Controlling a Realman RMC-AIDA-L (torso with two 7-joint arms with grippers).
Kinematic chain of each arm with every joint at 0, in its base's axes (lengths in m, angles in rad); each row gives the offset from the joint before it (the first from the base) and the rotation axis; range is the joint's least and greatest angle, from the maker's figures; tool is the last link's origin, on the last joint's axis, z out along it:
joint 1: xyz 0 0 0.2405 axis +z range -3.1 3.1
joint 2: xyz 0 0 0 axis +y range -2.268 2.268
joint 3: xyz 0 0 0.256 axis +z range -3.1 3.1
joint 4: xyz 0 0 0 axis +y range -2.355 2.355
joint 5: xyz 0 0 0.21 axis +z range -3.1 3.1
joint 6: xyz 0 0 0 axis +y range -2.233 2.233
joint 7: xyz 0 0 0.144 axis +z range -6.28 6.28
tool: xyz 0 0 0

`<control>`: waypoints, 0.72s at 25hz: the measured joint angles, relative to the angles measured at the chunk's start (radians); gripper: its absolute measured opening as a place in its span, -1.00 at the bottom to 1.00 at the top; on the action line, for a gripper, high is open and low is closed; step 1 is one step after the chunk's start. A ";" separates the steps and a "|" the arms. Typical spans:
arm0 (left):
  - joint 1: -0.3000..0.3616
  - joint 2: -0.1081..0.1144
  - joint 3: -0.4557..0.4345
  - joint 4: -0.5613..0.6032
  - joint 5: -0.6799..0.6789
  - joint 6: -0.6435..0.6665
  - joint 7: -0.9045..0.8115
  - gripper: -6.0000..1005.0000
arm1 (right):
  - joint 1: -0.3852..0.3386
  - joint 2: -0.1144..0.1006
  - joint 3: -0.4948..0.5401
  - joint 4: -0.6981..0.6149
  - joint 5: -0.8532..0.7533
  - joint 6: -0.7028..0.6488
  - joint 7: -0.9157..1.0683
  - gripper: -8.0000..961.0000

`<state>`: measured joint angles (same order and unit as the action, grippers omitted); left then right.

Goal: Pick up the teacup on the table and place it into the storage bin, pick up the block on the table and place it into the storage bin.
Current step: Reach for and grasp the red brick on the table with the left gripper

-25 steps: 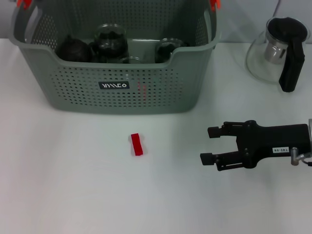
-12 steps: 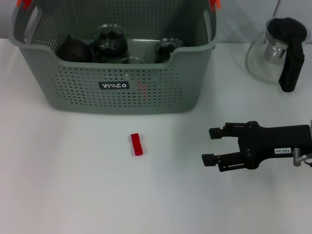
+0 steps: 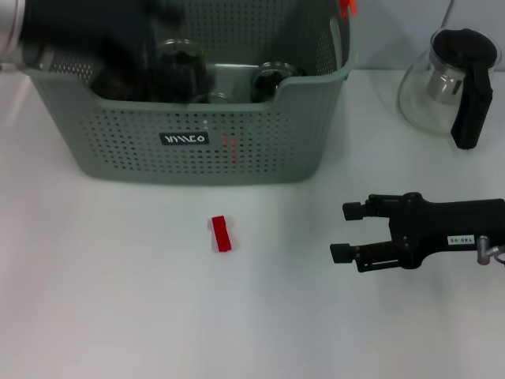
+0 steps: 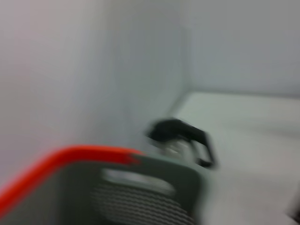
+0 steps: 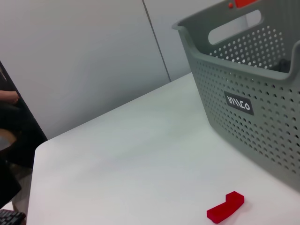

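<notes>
Right gripper (image 3: pixel 339 231), jaws spread and empty, is hovering right of the red block (image 3: pixel 221 234), centre frame; it is holding still. The left gripper (image 3: pixel 118 35) is blurring over the storage bin (image 3: pixel 237 154), upper left; its jaws are open.

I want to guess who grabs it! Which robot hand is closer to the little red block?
Right. The right gripper hovers open beside the red block, a little above the table. The left arm is up over the storage bin, farther away.

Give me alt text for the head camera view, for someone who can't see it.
A small red block lies on a white table in front of a grey-green perforated storage bin holding dark teaware. The right pincer, open, hovers above the table to the block's right, while the left arm shows as a dark blur over the bin's far left corner. A glass teapot stands at the far right.
</notes>
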<state>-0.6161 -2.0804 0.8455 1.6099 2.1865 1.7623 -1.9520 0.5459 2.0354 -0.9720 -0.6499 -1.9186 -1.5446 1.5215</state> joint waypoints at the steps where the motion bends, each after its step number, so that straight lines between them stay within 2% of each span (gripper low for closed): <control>1: 0.018 -0.011 0.008 0.017 0.002 0.048 0.030 0.88 | 0.001 0.000 0.000 0.000 0.000 0.001 0.000 0.90; 5: 0.070 -0.045 0.067 0.060 0.041 0.122 0.099 0.88 | 0.005 0.000 0.001 0.002 -0.001 0.001 0.004 0.90; 9: 0.097 -0.066 0.209 0.074 0.168 0.114 0.124 0.88 | 0.005 0.000 0.001 0.002 -0.001 0.002 0.010 0.90; 13: 0.084 -0.086 0.334 0.025 0.314 0.050 0.122 0.88 | 0.005 0.000 0.001 0.003 0.000 0.002 0.013 0.90; 18: 0.032 -0.088 0.497 -0.119 0.418 -0.099 0.058 0.88 | 0.001 0.001 0.001 0.003 0.002 0.003 0.014 0.90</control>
<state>-0.5840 -2.1688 1.3424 1.4906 2.6040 1.6633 -1.8938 0.5471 2.0362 -0.9709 -0.6470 -1.9168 -1.5417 1.5354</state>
